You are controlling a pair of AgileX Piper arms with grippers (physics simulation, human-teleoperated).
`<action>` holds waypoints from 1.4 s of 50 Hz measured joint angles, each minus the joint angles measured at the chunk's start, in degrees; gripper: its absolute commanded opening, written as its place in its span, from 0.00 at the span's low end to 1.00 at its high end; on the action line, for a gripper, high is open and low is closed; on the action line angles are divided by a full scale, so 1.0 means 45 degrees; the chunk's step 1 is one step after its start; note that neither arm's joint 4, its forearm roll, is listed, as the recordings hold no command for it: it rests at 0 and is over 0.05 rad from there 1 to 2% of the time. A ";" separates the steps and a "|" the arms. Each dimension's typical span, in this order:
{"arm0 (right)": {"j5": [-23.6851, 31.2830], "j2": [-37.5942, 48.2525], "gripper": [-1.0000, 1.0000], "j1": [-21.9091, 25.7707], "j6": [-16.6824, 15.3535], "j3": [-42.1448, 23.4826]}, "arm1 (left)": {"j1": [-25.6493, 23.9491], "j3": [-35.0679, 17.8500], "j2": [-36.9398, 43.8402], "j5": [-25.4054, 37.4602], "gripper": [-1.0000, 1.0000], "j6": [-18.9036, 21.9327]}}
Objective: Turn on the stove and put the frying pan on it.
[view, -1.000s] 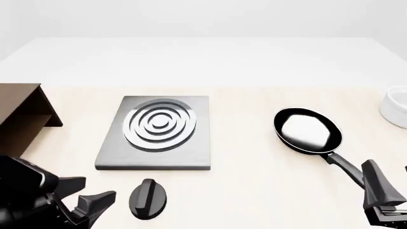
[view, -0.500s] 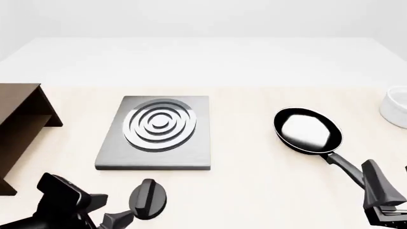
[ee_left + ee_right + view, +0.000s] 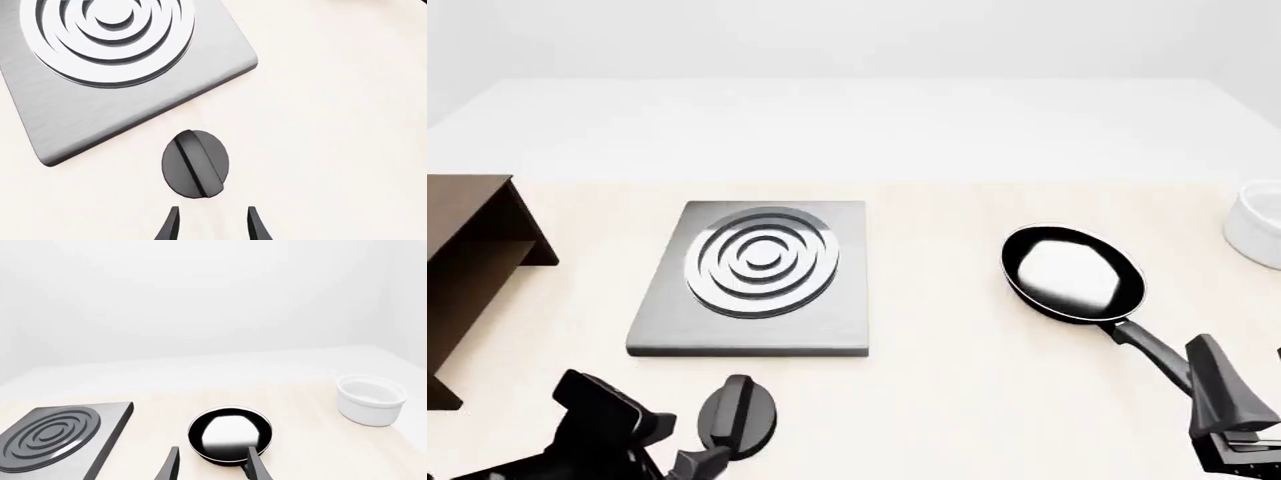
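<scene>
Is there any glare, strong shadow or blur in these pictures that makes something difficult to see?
Front view: all sharp, lighting flat, shadows very faint; the frying pan carries a pale glossy reflection inside that hides its bottom.
Right wrist view: same reflection in the pan, white bowl nearly merges with the pale background.
Left wrist view: knob and stove crisp, bright sheen on the burner rings.

The stove (image 3: 751,282) is brushed grey with silver concentric rings, its knob (image 3: 737,415) black. The frying pan (image 3: 1073,273) is black, glossy pale inside. Pale cream tabletop (image 3: 961,400), white bowl (image 3: 1257,224), dark brown shelf (image 3: 467,260).
</scene>
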 measured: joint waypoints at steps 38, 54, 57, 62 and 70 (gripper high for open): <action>0.0011 0.0000 1.00 -0.0001 0.0006 -0.0012 | -0.0428 0.0236 0.3401 -0.3148 1.00 0.0103; 0.0009 0.0000 1.00 0.0001 0.0015 -0.0011 | -0.0673 0.0314 0.4727 -0.4365 1.00 0.0016; 0.0009 0.0000 1.00 0.0002 0.0011 -0.0011 | -0.0707 0.0336 0.4922 -0.4560 1.00 -0.0006; 0.0009 0.0000 1.00 0.0003 0.0009 -0.0009 | -0.0712 0.0391 0.5073 -0.4803 1.00 -0.0065; 0.0011 0.0000 1.00 0.0004 0.0004 -0.0003 | -0.0719 0.0427 0.5092 -0.4918 1.00 -0.0113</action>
